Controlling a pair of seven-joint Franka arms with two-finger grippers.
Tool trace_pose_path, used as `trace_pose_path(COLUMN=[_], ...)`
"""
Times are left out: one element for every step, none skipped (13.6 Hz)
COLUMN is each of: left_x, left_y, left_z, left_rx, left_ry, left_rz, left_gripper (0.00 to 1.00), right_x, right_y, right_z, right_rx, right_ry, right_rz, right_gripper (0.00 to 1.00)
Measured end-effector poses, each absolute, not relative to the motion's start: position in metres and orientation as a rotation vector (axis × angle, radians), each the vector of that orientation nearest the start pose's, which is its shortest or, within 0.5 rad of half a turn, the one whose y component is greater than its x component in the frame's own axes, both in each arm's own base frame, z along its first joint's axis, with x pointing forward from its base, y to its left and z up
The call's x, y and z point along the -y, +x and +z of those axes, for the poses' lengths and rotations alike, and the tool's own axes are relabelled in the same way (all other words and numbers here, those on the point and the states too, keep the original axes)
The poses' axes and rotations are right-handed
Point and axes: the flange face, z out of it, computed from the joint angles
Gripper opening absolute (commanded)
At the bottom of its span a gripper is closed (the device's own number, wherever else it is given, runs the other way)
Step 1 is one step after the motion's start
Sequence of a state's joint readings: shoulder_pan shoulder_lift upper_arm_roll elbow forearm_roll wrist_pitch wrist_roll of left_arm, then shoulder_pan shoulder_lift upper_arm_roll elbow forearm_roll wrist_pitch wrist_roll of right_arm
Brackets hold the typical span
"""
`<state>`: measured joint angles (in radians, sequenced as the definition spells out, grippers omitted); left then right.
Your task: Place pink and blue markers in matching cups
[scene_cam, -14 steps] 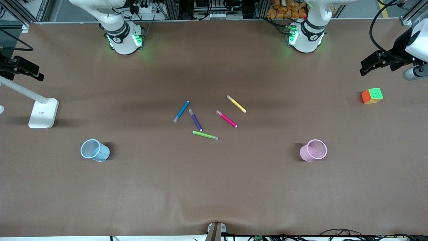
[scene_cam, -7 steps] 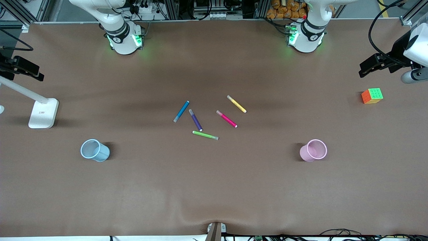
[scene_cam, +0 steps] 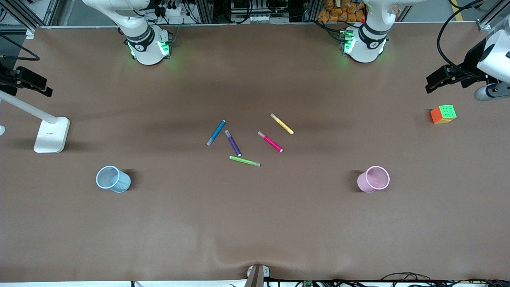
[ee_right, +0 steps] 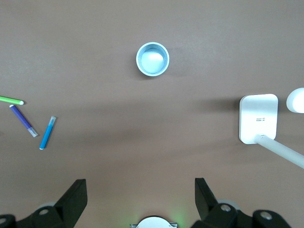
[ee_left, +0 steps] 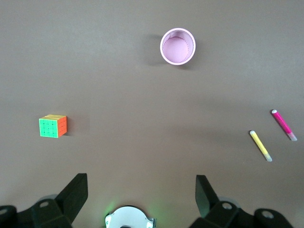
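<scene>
Tabletop (scene_cam: 255, 223) holds pink marker (scene_cam: 270, 141) well apart from left end effector (ee_left: 141, 194).

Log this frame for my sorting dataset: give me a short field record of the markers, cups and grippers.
pink marker: flat on table, mid-table, beside yellow marker
blue marker: flat on table, beside purple marker
green marker: nearest the front camera of the five
pink cup: upright, empty, toward left arm's end
blue cup: upright, empty, toward right arm's end
left gripper: open, high over table, waiting
right gripper: open, high over table
markers in cups: none
</scene>
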<state>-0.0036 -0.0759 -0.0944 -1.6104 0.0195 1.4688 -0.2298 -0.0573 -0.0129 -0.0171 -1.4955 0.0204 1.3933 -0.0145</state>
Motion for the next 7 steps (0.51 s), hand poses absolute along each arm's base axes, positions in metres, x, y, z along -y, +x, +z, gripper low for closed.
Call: trace_pose_path(left_x=[0.054, 0.057, 0.063, 0.07, 0.079, 0.09, 0.101], left_y=[0.517, 0.517, 0.518, 0.519, 0.519, 0.521, 0.522], left_z=[0.638, 0.637, 0.635, 0.632, 0.628, 0.624, 0.62], left_rx=[0.199, 0.188, 0.172, 0.15, 0.131, 0.125, 0.132], left_ry=[-3.096, -3.096, -3.096, -3.095, -3.093, -3.091, -3.089], left_rz=[0.095, 0.099, 0.106, 0.115, 0.124, 0.131, 0.131], left_gripper=[1.0, 1.0, 1.0, 1.0, 1.0, 1.0, 1.0], right_x=[0.037, 0.038, 0.038, 0.039, 0.039, 0.04, 0.039], right_y=[0.53, 0.53, 0.53, 0.53, 0.53, 0.53, 0.53], right_z=[0.652, 0.652, 0.652, 0.652, 0.652, 0.652, 0.652], right_rx=[-0.09, -0.09, -0.091, -0.093, -0.096, -0.096, -0.095], right_ry=[-3.113, -3.113, -3.113, -3.113, -3.113, -3.112, -3.113], right_rz=[0.138, 0.138, 0.138, 0.138, 0.137, 0.137, 0.137], right_gripper=[1.0, 1.0, 1.0, 1.0, 1.0, 1.0, 1.0])
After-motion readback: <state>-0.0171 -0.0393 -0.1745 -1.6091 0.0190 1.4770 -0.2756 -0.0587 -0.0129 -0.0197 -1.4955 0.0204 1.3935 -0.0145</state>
